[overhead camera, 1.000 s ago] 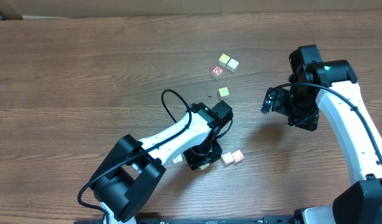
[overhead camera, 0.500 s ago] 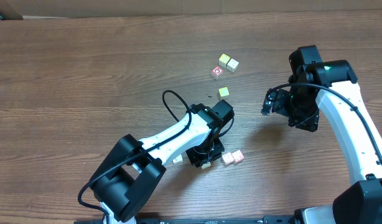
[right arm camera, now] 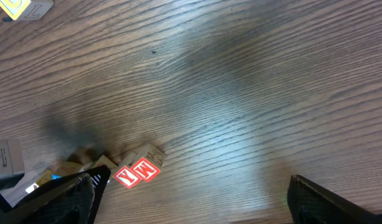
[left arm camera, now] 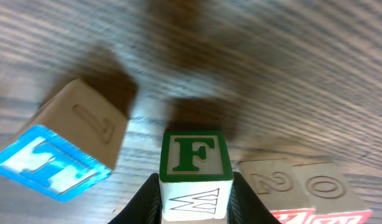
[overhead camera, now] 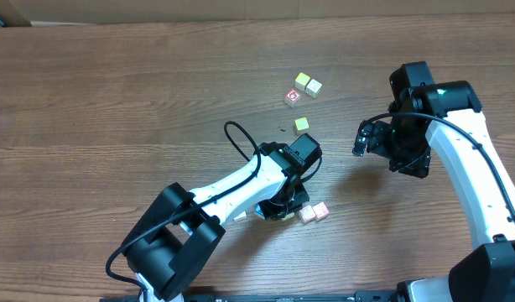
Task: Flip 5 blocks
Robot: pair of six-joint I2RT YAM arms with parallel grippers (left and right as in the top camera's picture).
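In the left wrist view a small block (left arm camera: 195, 155) with a green "F" face and a white face bearing an outlined letter sits between my left gripper's (left arm camera: 196, 196) black fingers, which press on both its sides. A tilted blue-faced block (left arm camera: 60, 158) lies to its left. Two red-faced blocks (left arm camera: 300, 186) lie side by side on its right. From above, the left gripper (overhead camera: 284, 208) is down at the table beside that pinkish pair (overhead camera: 314, 213). Another red-print block (overhead camera: 293, 98) lies farther back. My right gripper (overhead camera: 371, 138) hovers open to the right, holding nothing.
Two yellow and cream cubes (overhead camera: 307, 83) and a yellow-green cube (overhead camera: 301, 123) lie behind the left arm. A small pale block (overhead camera: 239, 216) sits left of the left gripper. The left arm's black cable (overhead camera: 234, 134) loops over the wooden table (overhead camera: 115, 101).
The left gripper has shifted slightly right and drawn its fingers in onto the green-and-white block. The right arm has stayed still.
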